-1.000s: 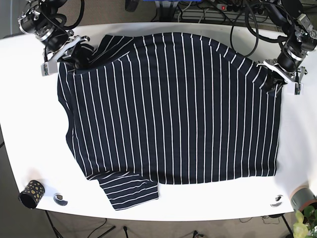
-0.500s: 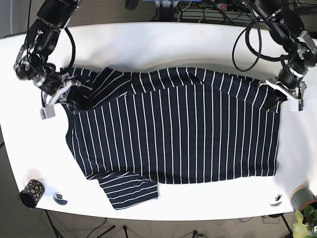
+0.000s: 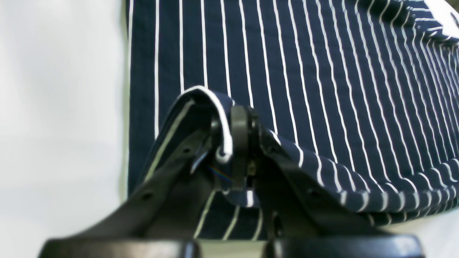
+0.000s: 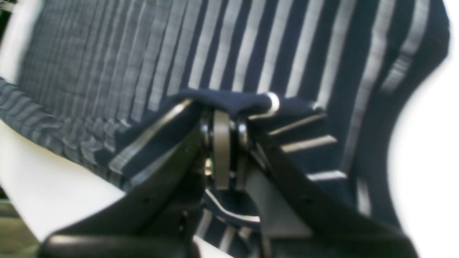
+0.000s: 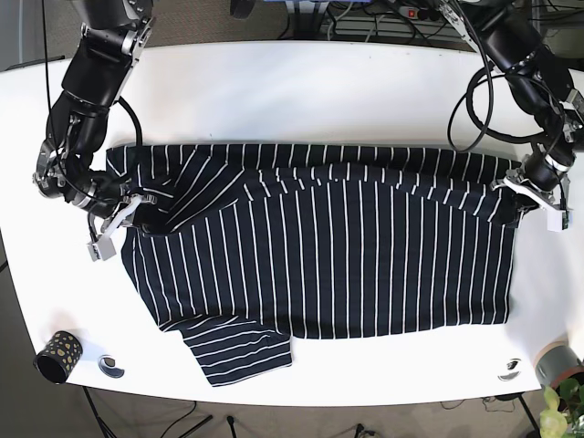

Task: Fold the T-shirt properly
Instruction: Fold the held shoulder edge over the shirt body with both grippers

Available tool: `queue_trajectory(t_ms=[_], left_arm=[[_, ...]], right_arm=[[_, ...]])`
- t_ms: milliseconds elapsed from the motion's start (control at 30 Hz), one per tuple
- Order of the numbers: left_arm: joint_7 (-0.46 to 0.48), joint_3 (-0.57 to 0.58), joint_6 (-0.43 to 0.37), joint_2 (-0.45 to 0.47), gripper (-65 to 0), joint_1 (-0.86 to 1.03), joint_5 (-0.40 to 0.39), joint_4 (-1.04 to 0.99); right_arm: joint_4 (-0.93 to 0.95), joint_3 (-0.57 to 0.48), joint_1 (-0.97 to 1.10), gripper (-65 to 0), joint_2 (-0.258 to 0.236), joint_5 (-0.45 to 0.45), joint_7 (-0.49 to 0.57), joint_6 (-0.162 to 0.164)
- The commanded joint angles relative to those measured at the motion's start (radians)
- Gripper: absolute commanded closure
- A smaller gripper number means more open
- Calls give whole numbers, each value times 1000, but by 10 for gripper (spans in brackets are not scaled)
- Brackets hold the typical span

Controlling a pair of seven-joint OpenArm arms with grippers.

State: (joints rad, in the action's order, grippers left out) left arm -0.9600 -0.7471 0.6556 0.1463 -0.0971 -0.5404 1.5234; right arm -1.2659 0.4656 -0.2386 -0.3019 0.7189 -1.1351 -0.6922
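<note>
A navy T-shirt with white stripes lies spread on the white table. Its far edge is lifted and doubled over toward the front. My left gripper is at the shirt's right corner, shut on the fabric edge, and the pinch shows in the left wrist view. My right gripper is at the shirt's left corner, shut on the shirt edge, and also shows in the right wrist view. One sleeve sticks out at the front left.
A black cup with gold dots and a small ring sit at the front left corner. Another ring and a grey pot with a plant are at the front right. Cables run behind the table.
Both grippers have moved from the table's back toward the front, carrying the shirt's far edge. The fold now lies lower over the shirt body, with more bare table behind it.
</note>
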Motion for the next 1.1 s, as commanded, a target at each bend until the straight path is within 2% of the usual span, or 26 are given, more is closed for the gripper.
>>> queue_trajectory(t_ms=[0,133,267,567,667,733,800,933,1000,1067], left_arm=[[25,-2,3,32,-1,-31,-20,-21],[25,-2,3,62,-1,-39,-22,-59],[26,-2,3,88,-3,-56,-22,-94],[28,1,3,106,-4,-97,-22,-188],[57,5,3,108,-13,-122,-20,-192],[57,5,3,108,-56,-125,-20,-192],[57,5,3,109,-168,-126,-20,-192],[57,5,3,109,-461,-125,-20,-192],[57,5,3,109,-528,-120,-20,-189],[57,5,3,121,-526,-117,-20,-188]], right_arm=[[-14,5,-43,0,-15,-31,28,-6],[-13,5,-52,0,-15,-95,73,-6],[-13,5,-52,0,-20,-120,109,-6],[-13,5,-52,0,-15,-196,166,-6],[-13,3,-72,-13,-15,-236,169,-6],[-13,3,-81,-57,-15,-261,169,-6],[-18,3,-89,-168,-20,-296,169,-6],[-22,3,-109,-442,-23,-356,169,-6],[-39,6,-109,-530,-27,-377,169,-6],[-88,8,-98,-571,-49,-388,168,-6]])
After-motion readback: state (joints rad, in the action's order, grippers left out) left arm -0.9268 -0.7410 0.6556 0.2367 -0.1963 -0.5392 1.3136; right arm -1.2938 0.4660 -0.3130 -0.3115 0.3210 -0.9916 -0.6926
